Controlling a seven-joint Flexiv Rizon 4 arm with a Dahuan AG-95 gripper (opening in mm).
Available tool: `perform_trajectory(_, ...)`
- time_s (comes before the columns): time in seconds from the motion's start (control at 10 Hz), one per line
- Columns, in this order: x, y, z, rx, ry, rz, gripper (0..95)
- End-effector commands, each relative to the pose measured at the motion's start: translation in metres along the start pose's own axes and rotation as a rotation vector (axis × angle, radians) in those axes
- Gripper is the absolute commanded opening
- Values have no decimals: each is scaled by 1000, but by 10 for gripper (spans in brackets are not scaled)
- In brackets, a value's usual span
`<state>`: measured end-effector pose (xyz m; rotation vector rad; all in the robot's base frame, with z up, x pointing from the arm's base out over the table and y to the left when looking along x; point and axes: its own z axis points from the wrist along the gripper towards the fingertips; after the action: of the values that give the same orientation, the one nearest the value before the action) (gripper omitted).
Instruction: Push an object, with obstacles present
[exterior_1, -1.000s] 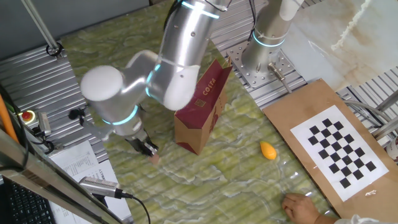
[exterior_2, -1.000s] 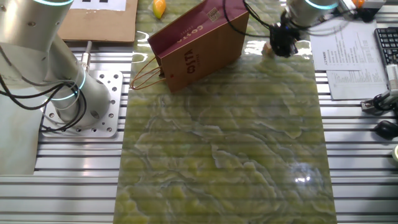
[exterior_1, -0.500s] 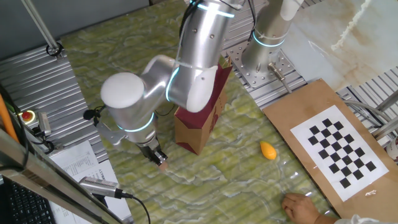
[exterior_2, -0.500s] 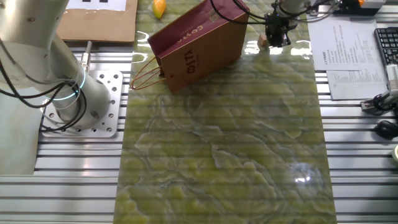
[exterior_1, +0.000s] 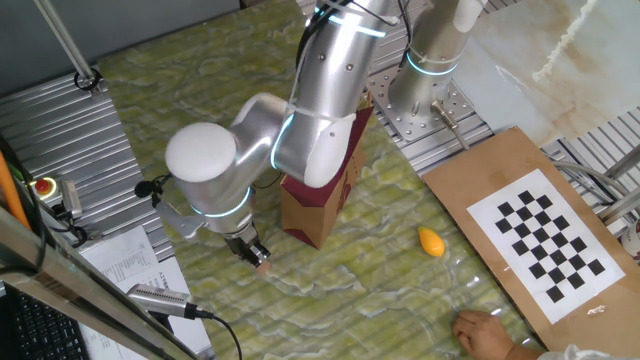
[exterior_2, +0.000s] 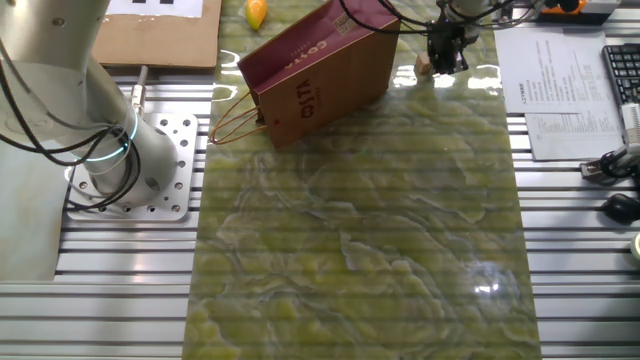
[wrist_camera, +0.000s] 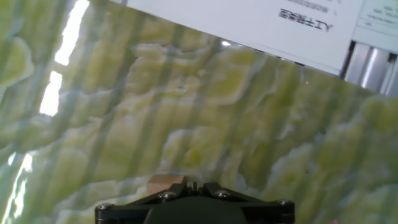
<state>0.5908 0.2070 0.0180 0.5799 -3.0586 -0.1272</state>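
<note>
The object, a tiny pinkish-tan lump, lies on the green marbled mat just in front of the brown paper COSTA bag. My gripper is low over the mat with its fingertips touching the lump's side. The jaws are together and hold nothing. In the other fixed view the lump sits left of the gripper, to the right of the bag. In the hand view the lump shows just left of the shut fingertips.
An orange-yellow oval piece lies on the mat right of the bag; it also shows in the other fixed view. A checkerboard card lies at the right. Papers border the mat's edge. A person's hand rests at the front.
The gripper has slid along the mat toward the bag's front, pushing the lump along. In the last half second it has barely moved.
</note>
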Motion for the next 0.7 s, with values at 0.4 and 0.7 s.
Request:
perform_trajectory(0.4, -21, 21, -6, -23, -10, -18, 0)
perform_trajectory(0.7, -24, 43, -2, -21, -17, 16, 0)
